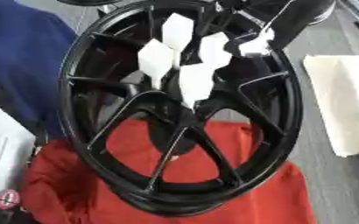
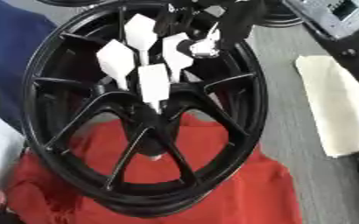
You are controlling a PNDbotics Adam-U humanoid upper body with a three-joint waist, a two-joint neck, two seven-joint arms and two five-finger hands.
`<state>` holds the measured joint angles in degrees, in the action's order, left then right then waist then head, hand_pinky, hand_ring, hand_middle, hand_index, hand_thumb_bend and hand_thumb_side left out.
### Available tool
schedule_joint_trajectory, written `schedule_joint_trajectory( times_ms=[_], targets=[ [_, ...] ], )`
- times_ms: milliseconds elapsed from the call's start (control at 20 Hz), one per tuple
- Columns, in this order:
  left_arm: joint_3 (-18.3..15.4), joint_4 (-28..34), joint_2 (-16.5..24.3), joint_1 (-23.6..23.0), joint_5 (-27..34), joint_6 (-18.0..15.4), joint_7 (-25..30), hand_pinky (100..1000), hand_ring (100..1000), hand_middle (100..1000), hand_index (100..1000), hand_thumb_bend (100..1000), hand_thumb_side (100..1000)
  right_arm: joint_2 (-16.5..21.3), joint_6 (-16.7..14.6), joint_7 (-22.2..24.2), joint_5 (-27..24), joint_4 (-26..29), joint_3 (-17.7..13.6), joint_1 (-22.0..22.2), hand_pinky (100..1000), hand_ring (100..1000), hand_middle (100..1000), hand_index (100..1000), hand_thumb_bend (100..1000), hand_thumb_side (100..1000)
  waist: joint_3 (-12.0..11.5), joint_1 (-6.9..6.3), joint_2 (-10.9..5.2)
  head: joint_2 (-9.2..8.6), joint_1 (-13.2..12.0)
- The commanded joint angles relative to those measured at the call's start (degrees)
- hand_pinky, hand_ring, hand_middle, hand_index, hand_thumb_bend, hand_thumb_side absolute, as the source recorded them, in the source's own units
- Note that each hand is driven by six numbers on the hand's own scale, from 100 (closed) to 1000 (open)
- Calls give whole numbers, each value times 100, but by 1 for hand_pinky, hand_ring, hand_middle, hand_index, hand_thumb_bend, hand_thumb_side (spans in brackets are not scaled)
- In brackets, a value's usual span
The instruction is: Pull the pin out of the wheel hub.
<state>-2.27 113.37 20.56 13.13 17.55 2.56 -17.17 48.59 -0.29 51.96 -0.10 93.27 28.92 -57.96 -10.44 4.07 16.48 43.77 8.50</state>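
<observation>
the right hand [image 1: 251, 46], black fingers spread apart at frame centre-top, reaches the black wheel hub [image 1: 184, 114], propped on red cloth [image 1: 244, 197] for access.

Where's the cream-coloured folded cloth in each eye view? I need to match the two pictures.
Left eye view: cream-coloured folded cloth at the right edge, mid-height.
Right eye view: same cloth at the right edge, beside the black spoked wheel hub.
Shared landmark: red cloth under the wheel.

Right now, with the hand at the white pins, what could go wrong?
The wheel seems to stand tilted on the soft red cloth, so a pull by the right hand might tip or slide it. The white pins sit close together; reaching one may knock its neighbours.
</observation>
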Motion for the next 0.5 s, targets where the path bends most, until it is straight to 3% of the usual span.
schedule_joint_trajectory(
  times_ms=[50,500],
  targets=[
    [2,122,56,65,-3,-14,21,789,800,661,712,258,645,122,-70,-1,100,3,-72,-58,907,994,868,915,100,405,-18,-15,-66,34,-29],
    [5,122,31,90,1,-12,30,790,800,660,711,256,649,122,-273,1,306,-95,-7,28,916,1000,877,924,136,359,-48,4,0,34,-28]
  ],
)
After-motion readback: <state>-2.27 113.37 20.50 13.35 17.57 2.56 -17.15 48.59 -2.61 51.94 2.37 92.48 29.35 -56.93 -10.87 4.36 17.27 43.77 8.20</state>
